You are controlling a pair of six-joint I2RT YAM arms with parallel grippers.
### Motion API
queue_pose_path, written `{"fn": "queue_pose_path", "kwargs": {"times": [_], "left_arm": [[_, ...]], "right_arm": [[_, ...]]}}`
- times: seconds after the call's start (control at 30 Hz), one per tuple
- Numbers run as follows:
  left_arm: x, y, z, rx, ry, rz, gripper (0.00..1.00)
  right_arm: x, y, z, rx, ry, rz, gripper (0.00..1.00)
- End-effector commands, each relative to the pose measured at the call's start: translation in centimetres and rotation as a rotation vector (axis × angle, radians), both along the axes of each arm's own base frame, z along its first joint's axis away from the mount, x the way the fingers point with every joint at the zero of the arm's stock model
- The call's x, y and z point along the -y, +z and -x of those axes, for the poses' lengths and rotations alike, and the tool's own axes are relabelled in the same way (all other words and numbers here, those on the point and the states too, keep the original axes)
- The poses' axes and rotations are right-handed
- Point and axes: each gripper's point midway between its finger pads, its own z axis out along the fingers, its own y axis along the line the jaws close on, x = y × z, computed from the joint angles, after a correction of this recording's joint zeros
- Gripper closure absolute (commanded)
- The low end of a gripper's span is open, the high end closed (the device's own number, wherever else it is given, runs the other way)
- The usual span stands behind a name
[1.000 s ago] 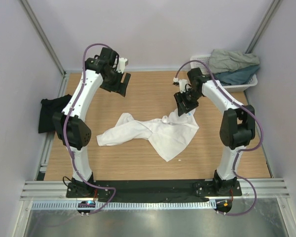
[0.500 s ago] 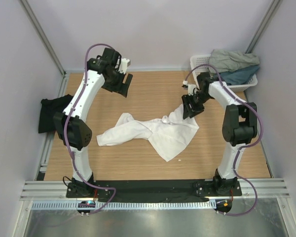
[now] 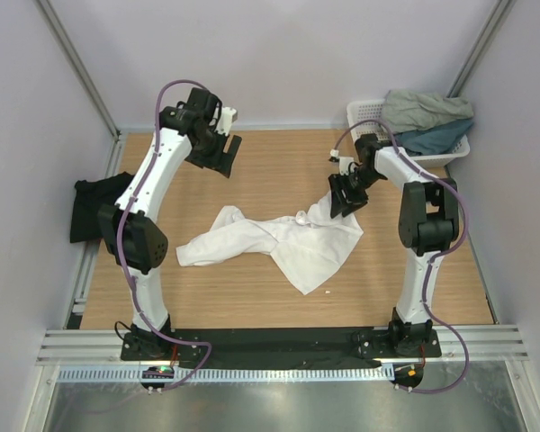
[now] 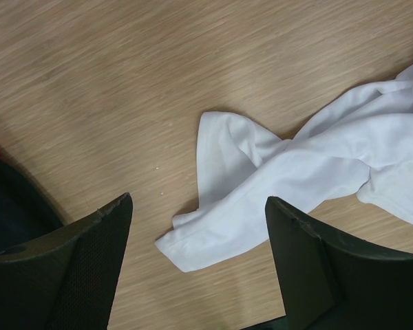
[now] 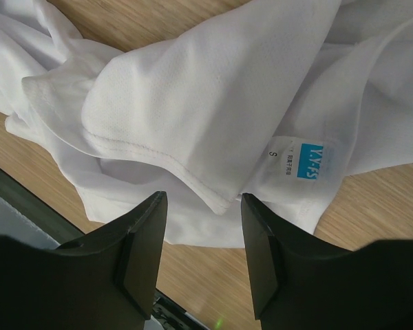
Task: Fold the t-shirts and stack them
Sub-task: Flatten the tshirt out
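Note:
A white t-shirt (image 3: 279,238) lies crumpled in the middle of the wooden table. Its blue neck label (image 5: 315,161) shows in the right wrist view. My right gripper (image 3: 345,193) hovers open just over the shirt's far right corner, a folded hem (image 5: 193,103) lying below its jaws (image 5: 203,198). My left gripper (image 3: 218,155) hangs open high over the far left of the table. It looks down on a sleeve (image 4: 220,227) of the shirt and holds nothing (image 4: 198,199). A black t-shirt (image 3: 94,205) lies at the table's left edge.
A white lattice basket (image 3: 367,112) stands at the far right corner with a grey-green t-shirt (image 3: 423,110) and a teal one (image 3: 436,137) heaped in it. Metal frame posts and grey walls close in the table.
The right arm has turned its wrist slightly and settled over the white shirt's corner. The left arm has barely shifted. The shirt lies as before.

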Motion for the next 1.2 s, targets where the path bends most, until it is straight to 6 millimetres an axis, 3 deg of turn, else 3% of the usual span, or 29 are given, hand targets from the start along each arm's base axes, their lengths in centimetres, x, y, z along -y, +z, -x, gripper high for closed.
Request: {"fn": "queue_pose_path", "kwargs": {"times": [0.0,0.5,0.67,0.7,0.73,0.83,0.97,1.03,1.17], "left_arm": [[-0.1,1.6,-0.6,0.069,-0.008,-0.003,0.21],[-0.1,1.6,-1.1,0.077,-0.004,-0.007,0.21],[-0.1,1.6,-1.1,0.078,-0.005,-0.014,0.21],[-0.2,1.5,-1.1,0.075,-0.003,-0.014,0.2],[-0.1,1.7,-1.1,0.079,-0.005,-0.011,0.21],[-0.2,1.4,-1.1,0.072,-0.007,-0.02,0.21],[-1.0,0.4,-1.2,0.053,0.017,-0.033,0.21],[-1.7,-1.2,-1.3,-0.004,0.024,-0.02,0.25],[-1.1,-3.9,-0.8,-0.124,-0.03,0.039,0.27]], "right_arm": [[-0.5,0.8,-0.3,0.01,0.006,-0.025,0.47],[-0.8,0.0,-0.5,-0.01,0.015,-0.042,0.54],[-1.1,0.2,-0.4,-0.012,0.021,-0.057,0.75],[-1.0,0.3,-0.5,-0.008,0.017,-0.053,0.9],[-1.0,0.5,-0.6,-0.001,0.017,-0.051,0.97],[-0.8,0.9,-0.7,0.011,0.013,-0.05,0.99],[-1.1,3.3,-1.5,0.075,0.001,-0.071,0.99],[-1.3,5.0,-2.6,0.127,-0.006,-0.094,0.99],[-2.0,8.7,-4.4,0.228,-0.028,-0.134,0.99]]}}
